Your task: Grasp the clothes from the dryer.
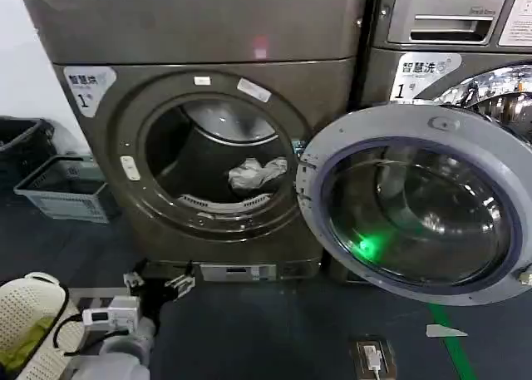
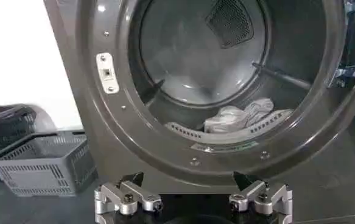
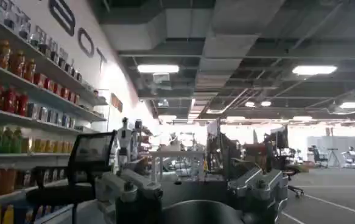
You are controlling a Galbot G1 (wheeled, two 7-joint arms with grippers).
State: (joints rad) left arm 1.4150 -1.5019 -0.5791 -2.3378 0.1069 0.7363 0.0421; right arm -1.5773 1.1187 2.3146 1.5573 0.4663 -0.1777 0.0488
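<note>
Pale grey-white clothes (image 1: 256, 174) lie at the front of the drum of the bronze-grey dryer (image 1: 199, 31), above and well beyond the left gripper (image 1: 158, 282). That gripper hangs low before the machine's base, jaws spread wide and empty. The right gripper (image 3: 195, 195), also wide open and empty, faces a room of shelves (image 3: 19, 109), away from the clothes.

Left claw (image 2: 192, 201): silver-grey metal fingers with black tips, dark round screws at the knuckles, black base. Its arm: pale grey rounded links, white box module, black cable loop. Right claw (image 3: 192, 195): same grey linkage, dark screws.
</note>
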